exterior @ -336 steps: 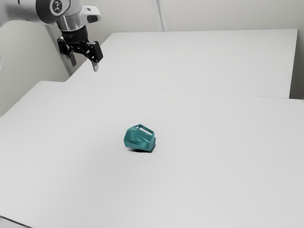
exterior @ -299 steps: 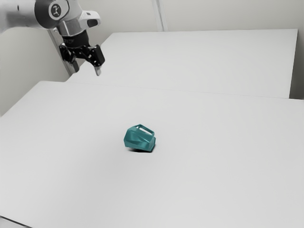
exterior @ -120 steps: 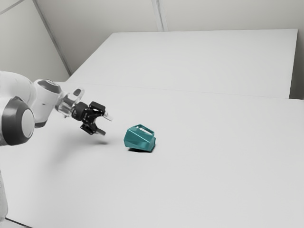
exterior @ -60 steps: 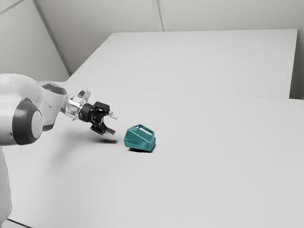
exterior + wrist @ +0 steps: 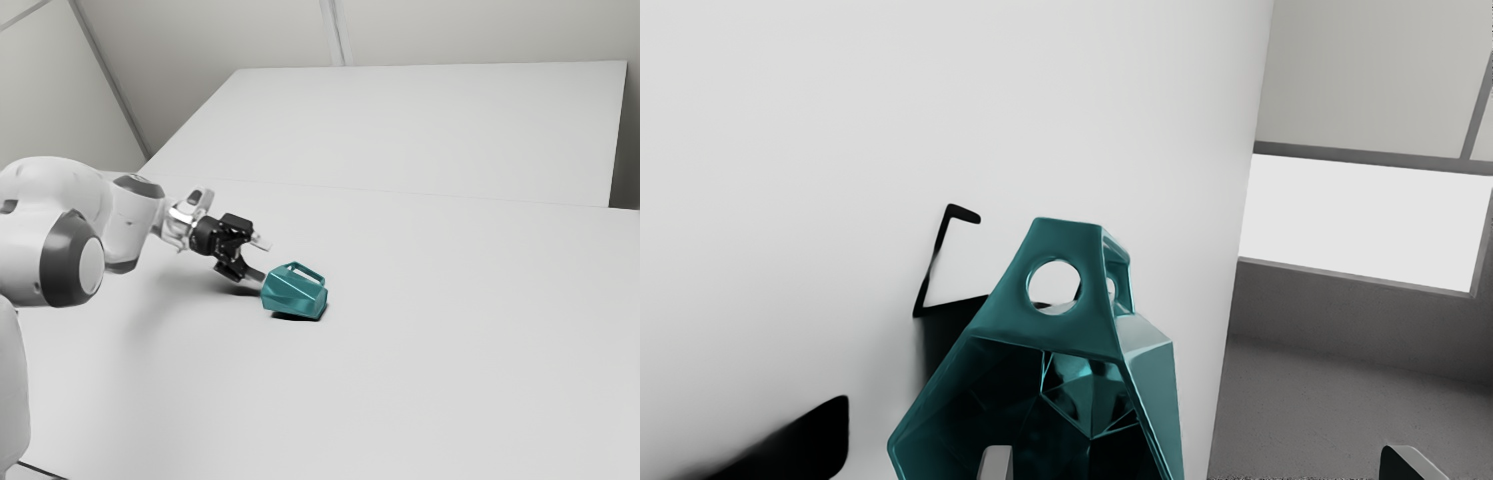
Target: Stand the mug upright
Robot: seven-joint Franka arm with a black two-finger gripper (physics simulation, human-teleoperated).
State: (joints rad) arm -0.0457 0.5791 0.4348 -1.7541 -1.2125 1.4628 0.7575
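My gripper (image 5: 262, 262) reaches low over the table from the exterior view's left, its fingers spread apart. The teal faceted mug (image 5: 292, 292) lies on its side just beyond the fingertips, handle upward, base toward the exterior view's right. In the wrist view the mug (image 5: 1066, 333) shows its dark open mouth toward my hand and a round hole by the handle. Of the open gripper (image 5: 1198, 460), one fingertip overlaps the mug's mouth and the other stands well out past the mug's side. Whether the nearer tip touches the mug or has entered it, I cannot tell.
The mug lies on a wide white table (image 5: 430, 380). Behind it stands another white surface (image 5: 430, 130), with pale walls beyond. Dark shadows of the mug and a finger fall on the table beside them in the wrist view.
The arm came down from the exterior view's upper left and swung the hand up to nearly level, then advanced toward the exterior view's right, up to the mug. The mug has not moved.
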